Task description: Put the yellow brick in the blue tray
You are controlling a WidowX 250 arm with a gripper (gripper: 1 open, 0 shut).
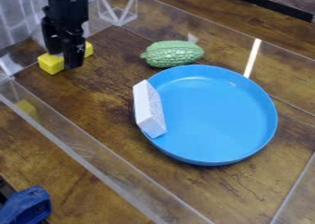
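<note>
The yellow brick (51, 64) lies on the wooden table at the far left, partly covered by my gripper. My black gripper (62, 53) is lowered over the brick, its fingers spread open with the brick between them. The blue tray (252, 126), a large round dish, rests on the table to the right, well apart from the brick.
A white-grey block (147, 109) leans on the tray's left rim. A bumpy green oval object (171, 53) lies behind the tray. Clear plastic walls (74, 140) border the table on the left and front. A blue object (25, 209) shows at the bottom left corner.
</note>
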